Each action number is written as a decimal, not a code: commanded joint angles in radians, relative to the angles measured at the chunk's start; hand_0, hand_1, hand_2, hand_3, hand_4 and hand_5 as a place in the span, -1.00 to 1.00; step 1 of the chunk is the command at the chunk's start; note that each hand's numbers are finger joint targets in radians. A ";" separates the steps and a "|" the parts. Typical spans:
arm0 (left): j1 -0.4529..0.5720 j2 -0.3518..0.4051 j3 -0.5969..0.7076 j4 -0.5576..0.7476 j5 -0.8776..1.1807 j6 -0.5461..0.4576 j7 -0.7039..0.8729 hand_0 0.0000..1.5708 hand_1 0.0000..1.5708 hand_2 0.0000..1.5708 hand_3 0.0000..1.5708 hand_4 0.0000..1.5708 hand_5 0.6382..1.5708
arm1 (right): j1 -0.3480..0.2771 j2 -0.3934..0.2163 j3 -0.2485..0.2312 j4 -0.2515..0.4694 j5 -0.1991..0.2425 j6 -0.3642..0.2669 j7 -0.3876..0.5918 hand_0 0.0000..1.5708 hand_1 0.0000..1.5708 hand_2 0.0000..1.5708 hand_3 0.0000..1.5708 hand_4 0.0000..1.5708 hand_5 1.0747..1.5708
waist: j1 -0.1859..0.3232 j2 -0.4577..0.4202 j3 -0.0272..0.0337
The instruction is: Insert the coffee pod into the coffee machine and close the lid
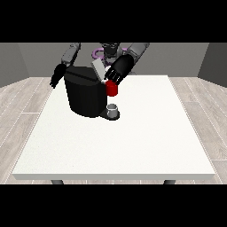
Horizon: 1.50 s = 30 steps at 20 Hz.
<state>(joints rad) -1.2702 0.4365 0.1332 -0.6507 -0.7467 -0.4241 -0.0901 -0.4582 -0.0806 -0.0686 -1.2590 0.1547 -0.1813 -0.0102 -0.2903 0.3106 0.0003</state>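
A black coffee machine [84, 95] stands on the far left part of the white counter [133, 142]. A pale lid [97, 68] tilts up from the machine's top, open rather than shut.

The robot hand at the view's right [114, 76] reaches in over the machine's upper front corner, just above a red thing at the machine [111, 89]. Its fingers curl down toward the red thing — whether they are holding anything cannot be told. A small pale spot shows at the hand's lower edge, too small to identify.

The robot hand at the view's left [56, 76] hangs beside the machine's upper left edge, apart from the counter; its fingers look straight and relaxed, pointing downward, with nothing in them.

At the machine's base, on its dark drip platform, sits a grey thing [113, 109] shaped like a small cup — it cannot be told for the coffee pod. The pod itself is not plainly visible anywhere.
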 commanded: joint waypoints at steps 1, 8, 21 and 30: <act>-0.036 0.005 0.016 0.008 0.000 0.023 0.015 0.54 0.54 0.58 0.54 -0.55 1.00 | -0.054 -0.040 -0.024 0.001 -0.026 0.041 0.034 -1.00 -1.00 -1.00 -1.00 -1.00 1.00 | -0.019 0.020 0.0000; -0.001 -0.030 -0.013 0.001 -0.037 0.100 -0.007 0.58 0.58 0.60 0.53 -0.63 1.00 | -0.031 0.014 0.018 -0.013 0.025 -0.028 0.056 -1.00 -1.00 -1.00 -1.00 -1.00 1.00 | -0.009 -0.009 -0.0002; 0.040 0.044 -0.051 0.036 -0.109 0.135 -0.118 0.42 0.42 0.45 0.29 -1.00 1.00 | 0.010 0.027 0.030 -0.047 0.031 -0.037 0.040 -1.00 -1.00 -1.00 -1.00 -1.00 1.00 | -0.016 0.035 -0.0004; -0.060 0.039 -0.006 0.024 -0.092 0.171 -0.089 0.59 0.59 0.54 0.21 -1.00 1.00 | -0.035 0.023 0.022 -0.016 0.027 -0.033 -0.010 -1.00 -1.00 -1.00 -1.00 -0.89 1.00 | -0.050 0.085 0.0001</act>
<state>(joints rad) -1.2819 0.4793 0.1097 -0.6354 -0.8411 -0.2737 -0.2044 -0.4885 -0.0807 -0.0638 -1.2806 0.1649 -0.1937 0.0088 -0.3173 0.3678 0.0006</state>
